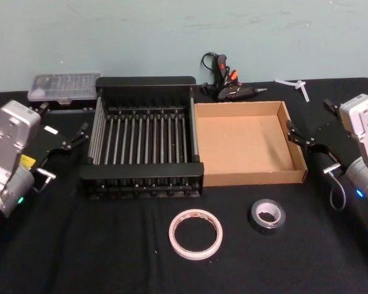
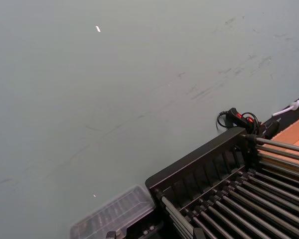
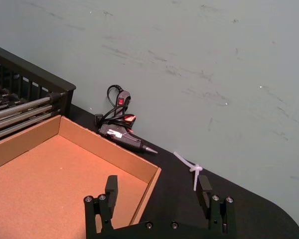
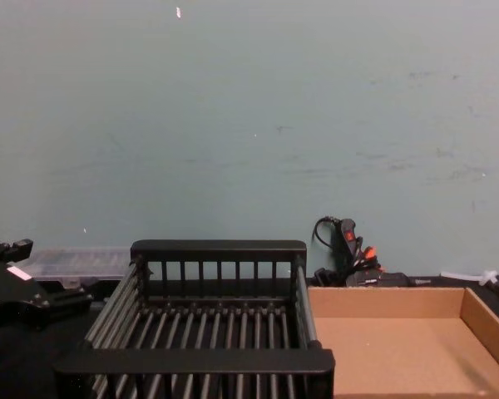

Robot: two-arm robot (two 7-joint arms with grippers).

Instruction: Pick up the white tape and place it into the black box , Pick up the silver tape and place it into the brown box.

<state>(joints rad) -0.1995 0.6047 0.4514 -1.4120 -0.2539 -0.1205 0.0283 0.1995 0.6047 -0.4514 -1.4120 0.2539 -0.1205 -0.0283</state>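
Fingers [image 1: 75, 137] spread, well apart from white tape [image 1: 195, 234].

Silver-grey arms, green and blue lights, black pincers.

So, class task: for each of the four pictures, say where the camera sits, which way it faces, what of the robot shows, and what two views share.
Head: high up, looking down at the black box, brown box, white tape and silver tape; left gripper and right gripper flank them.
Chest: low, facing the wall across both boxes; left arm at the edge.
Left wrist: angled at the wall over the black box's back corner.
Right wrist: over the brown box's far corner; open fingers.
Shared: both wrist views catch the glue gun.
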